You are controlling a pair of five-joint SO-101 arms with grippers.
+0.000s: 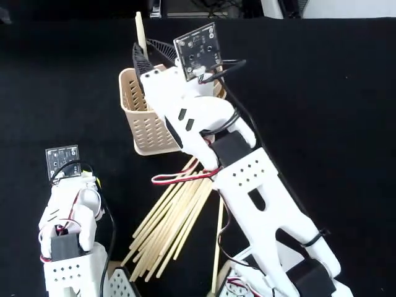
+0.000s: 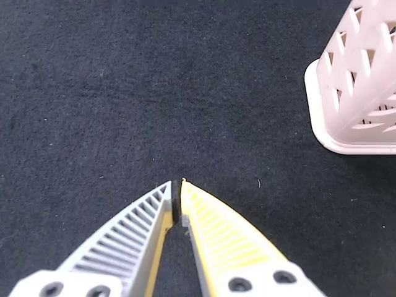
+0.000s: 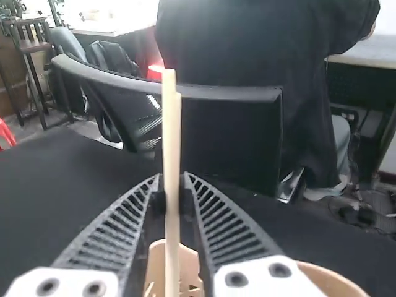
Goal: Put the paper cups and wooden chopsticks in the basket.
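Bright, even light; right arm (image 1: 260,185) glares white on black table (image 1: 334,93); far room (image 3: 99,9) washed out.

White printed shells on both arms here: the right arm (image 1: 260,185) shows black servo blocks, slotted vents and a grid of small holes, a red-and-white cable (image 1: 179,178) looping off it. Over on the left arm (image 1: 68,235), same dotted plate, with a black cable (image 1: 110,229) alongside. Each wrist carries a dark square camera board (image 1: 198,48). The left gripper (image 2: 176,184) is ribbed pale grey on one side, yellow on the other; the right gripper (image 3: 171,178) is ribbed black on white screw-holed mounts.
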